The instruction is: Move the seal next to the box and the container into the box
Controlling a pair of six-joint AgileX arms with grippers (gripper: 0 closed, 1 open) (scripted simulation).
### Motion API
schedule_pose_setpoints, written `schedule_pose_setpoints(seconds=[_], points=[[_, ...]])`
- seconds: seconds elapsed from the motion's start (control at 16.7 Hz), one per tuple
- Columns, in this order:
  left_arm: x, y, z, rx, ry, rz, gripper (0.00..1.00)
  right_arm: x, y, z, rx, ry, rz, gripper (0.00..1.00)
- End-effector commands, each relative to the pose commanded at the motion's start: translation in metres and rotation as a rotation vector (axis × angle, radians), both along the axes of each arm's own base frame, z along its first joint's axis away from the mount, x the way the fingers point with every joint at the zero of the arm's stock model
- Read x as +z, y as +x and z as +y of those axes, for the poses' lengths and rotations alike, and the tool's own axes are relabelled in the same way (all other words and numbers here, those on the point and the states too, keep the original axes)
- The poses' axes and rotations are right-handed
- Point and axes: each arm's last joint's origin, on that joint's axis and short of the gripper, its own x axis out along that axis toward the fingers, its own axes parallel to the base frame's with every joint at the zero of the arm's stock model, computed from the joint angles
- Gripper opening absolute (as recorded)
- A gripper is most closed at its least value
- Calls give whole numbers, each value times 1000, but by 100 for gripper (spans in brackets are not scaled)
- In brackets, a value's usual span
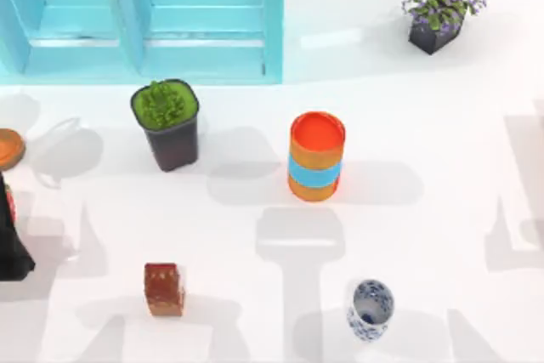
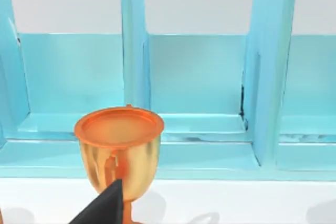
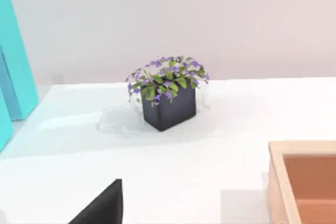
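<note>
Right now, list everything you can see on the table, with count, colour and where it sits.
seal: one, reddish-brown, near left.
container: one, white with blue pattern, near right of centre.
orange cylinder: one, orange with blue band, centre.
green plant pot: one, dark pot, left of the cylinder.
flower pot: one, dark with purple flowers, far right.
shelf: one, turquoise, far left.
goblet: one, orange-gold, left edge.
box: one, tan wood, right wrist view.
left gripper: black, left edge.

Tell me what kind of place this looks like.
Likely a simulated tabletop test scene: a plain white table with scattered props, such as a turquoise shelf unit, an orange cylinder and a purple-flowered plant.
</note>
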Motion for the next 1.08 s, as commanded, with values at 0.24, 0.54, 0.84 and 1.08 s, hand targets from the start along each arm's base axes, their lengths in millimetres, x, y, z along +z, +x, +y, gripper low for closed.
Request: schedule_pose_setpoints(seconds=[0.24, 0.54, 0.84, 1.08], points=[[0, 0, 0, 0, 0, 0, 100, 47, 17, 16, 99, 86, 205, 100], [0, 0, 0, 0, 0, 0, 100, 107, 68, 60, 195, 167, 564, 100], [0, 0, 0, 0, 0, 0, 100, 137, 136, 147, 213, 167, 944, 100], [0, 0, 0, 0, 0, 0, 100, 125, 173, 239, 169, 105, 1194, 100]])
